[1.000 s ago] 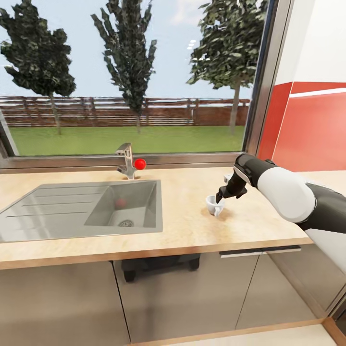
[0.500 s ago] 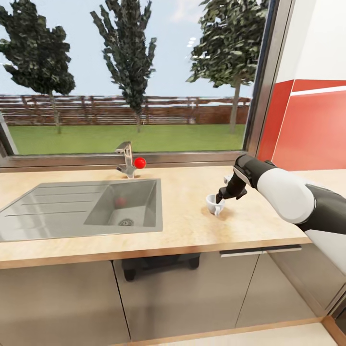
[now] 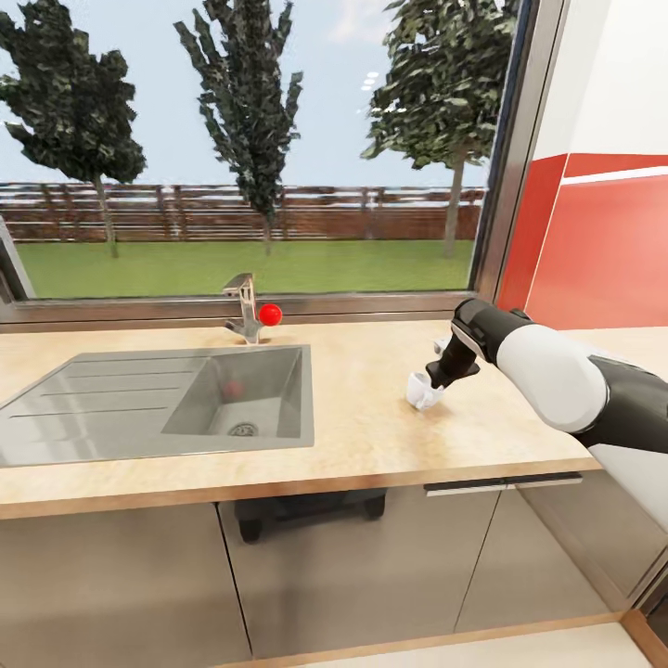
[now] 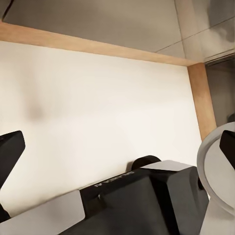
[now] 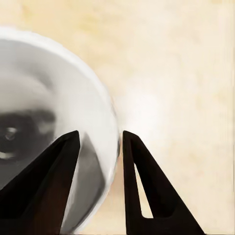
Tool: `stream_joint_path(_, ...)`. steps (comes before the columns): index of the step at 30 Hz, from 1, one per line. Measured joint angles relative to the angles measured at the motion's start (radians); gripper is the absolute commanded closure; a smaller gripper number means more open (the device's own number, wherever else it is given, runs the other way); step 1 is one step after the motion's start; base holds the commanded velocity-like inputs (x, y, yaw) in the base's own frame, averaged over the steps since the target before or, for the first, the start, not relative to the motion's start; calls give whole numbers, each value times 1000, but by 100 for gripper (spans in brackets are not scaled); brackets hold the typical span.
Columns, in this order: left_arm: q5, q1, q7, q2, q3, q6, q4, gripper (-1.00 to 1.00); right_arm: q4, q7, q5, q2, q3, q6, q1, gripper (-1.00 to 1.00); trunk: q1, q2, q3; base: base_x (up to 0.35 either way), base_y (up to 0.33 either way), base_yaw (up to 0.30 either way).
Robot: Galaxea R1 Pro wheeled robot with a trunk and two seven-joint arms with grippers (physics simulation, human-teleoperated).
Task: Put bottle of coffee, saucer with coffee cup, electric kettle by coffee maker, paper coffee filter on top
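At the right of the head view the right arm reaches in over the tan countertop (image 3: 371, 436), and its gripper (image 3: 434, 382) pinches the rim of the white coffee cup (image 3: 422, 391), which sits tilted right of centre. In the right wrist view the dark fingers (image 5: 58, 171) straddle the cup wall (image 5: 58, 112), one inside and one outside. Further left is the steel sink (image 3: 167, 404), behind it the tap (image 3: 245, 311) with a red knob. The left gripper (image 4: 117, 147) hangs with its jaws wide apart over pale floor

Bare kitchen countertop (image 3: 371, 436) around the coffee cup (image 3: 422, 391) — seemingly unobstructed
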Motion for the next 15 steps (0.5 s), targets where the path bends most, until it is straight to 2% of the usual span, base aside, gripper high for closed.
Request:
stream_joint_path(13,0,0,0,0,0,0,0,-100,2,0,-2,0,0,0,0,100,0,0,0,0,0,0)
stream_joint_path(15,0,0,1,0,1,0,0,-100,3,0,-14,0,-12,3,0,100,-4,7,3,0,0,0)
